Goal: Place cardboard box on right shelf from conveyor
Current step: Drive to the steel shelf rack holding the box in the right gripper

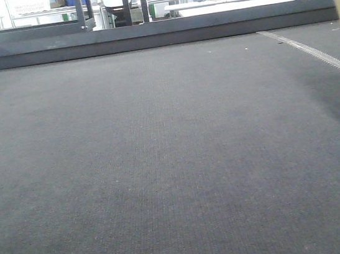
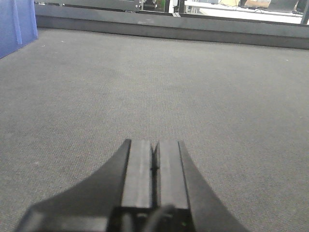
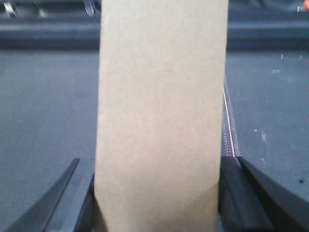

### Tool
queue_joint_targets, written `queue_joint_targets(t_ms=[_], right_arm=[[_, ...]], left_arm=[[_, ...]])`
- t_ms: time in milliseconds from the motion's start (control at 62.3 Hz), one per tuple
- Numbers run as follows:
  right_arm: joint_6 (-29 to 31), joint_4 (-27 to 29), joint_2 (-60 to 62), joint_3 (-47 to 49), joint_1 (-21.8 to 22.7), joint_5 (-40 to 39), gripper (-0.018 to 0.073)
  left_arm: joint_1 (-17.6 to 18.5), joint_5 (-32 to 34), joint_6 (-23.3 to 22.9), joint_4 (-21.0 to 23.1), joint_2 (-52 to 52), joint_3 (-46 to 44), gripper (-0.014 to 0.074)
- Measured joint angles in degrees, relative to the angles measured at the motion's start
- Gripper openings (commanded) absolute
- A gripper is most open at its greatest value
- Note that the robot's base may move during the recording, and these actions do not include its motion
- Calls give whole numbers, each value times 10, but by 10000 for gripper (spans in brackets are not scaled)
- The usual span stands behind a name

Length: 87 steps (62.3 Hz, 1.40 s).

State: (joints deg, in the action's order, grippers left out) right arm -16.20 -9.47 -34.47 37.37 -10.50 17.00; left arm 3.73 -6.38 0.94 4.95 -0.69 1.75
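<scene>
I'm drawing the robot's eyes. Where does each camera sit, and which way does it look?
Front view: low over the wide dark grey textured belt, facing the far rail; no robot parts.
Left wrist view: behind the shut left fingers, looking along the belt past a blue plastic bin.
Right wrist view: behind the right fingers gripping the plain tan cardboard box.
Front and right wrist share the box and the belt's pale seam.

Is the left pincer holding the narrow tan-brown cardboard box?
No: in the left wrist view the left pincer is shut on nothing, hovering over the wide dark grey textured conveyor belt.
</scene>
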Motion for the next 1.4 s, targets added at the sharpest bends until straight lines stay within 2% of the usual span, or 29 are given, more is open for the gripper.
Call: queue_joint_targets(t_ms=[289,449,1396], right_arm=[[0,0,212,-110,0,-2,402],[1,0,277,-135,0,-2,402],[2,0,288,-142,0,-2,402]], left_arm=[[0,0,0,0,0,0,-119],[0,0,0,0,0,0,-119],[-1,0,0,0,0,0,-119]])
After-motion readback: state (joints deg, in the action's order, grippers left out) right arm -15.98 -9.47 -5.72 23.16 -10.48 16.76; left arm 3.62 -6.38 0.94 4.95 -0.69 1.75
